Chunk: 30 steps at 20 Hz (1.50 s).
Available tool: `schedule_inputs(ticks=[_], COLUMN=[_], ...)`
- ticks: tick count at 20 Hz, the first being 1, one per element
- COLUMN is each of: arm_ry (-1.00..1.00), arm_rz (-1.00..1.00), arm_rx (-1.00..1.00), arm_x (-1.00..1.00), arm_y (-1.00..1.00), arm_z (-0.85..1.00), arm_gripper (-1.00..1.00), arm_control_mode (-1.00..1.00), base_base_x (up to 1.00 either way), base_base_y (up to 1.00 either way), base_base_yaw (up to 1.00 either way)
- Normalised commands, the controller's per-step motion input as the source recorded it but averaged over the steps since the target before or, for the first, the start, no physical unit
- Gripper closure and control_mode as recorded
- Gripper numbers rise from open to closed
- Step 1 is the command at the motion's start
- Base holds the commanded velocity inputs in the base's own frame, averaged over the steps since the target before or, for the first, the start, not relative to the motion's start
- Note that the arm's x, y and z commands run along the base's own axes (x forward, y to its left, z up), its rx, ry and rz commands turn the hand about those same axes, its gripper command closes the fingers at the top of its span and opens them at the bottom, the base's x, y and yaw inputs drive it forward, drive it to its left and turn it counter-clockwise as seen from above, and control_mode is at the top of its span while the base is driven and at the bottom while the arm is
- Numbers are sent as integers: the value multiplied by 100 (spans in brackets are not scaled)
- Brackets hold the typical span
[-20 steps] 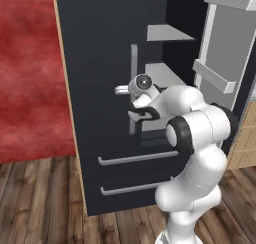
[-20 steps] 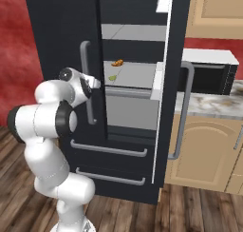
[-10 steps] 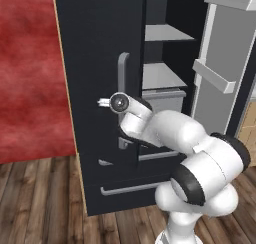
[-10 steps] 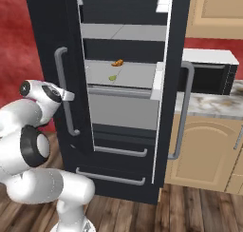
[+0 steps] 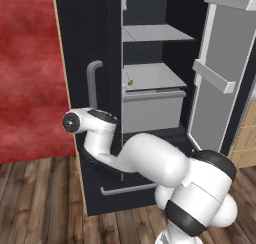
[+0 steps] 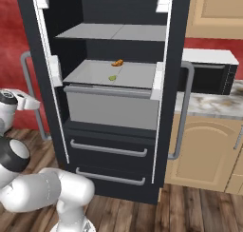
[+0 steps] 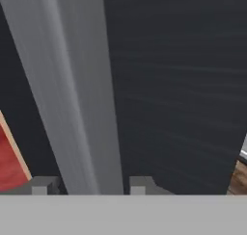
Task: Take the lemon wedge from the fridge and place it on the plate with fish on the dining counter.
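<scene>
The black fridge (image 6: 118,178) stands with both doors swung wide. On its pale middle shelf (image 6: 137,76) lies the tiny yellow-green lemon wedge (image 6: 112,77) (image 5: 130,82), well apart from my hand. My gripper (image 7: 91,186) is at the left door's grey vertical handle (image 7: 77,84) (image 5: 92,83). The bar runs between the two fingertips (image 7: 46,186), with a slight gap on one side, so the gripper is open around it. From the right base camera the gripper (image 6: 33,102) sits at mid-height on the far left, beside that handle. The plate with fish and the dining counter are out of view.
A small orange curved item (image 6: 117,62) lies behind the wedge. Below the shelf sit a grey bin (image 6: 111,107) and two drawers. Right of the fridge, a microwave (image 6: 209,72) rests on a marbled top over tan cabinets. The open right door (image 5: 220,88) juts forward. A red wall stands at left.
The left fridge door has swung from partly open to wide open. My arm has swept left with its handle, and the fingers have eased apart a little.
</scene>
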Motion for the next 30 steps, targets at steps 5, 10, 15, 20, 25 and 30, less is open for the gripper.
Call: schedule_inputs(ticks=[5,10,15,20,25,30], arm_ry=[17,14,-10,-30,-1,14], arm_rz=[-8,0,0,2,18,14], arm_rx=[-14,-9,-5,0,19,27], arm_x=[-96,-100,-100,-99,-49,-15], arm_y=[45,-16,-42,-65,-100,-100], arm_z=[17,2,3,32,26,70], arm_gripper=[-100,-100,-100,-100,-100,-100], arm_control_mode=[-100,-100,-100,-100,-100,-100], base_base_x=[0,0,0,0,0,0], base_base_y=[0,0,0,0,0,0], base_base_yaw=[0,0,0,0,0,0])
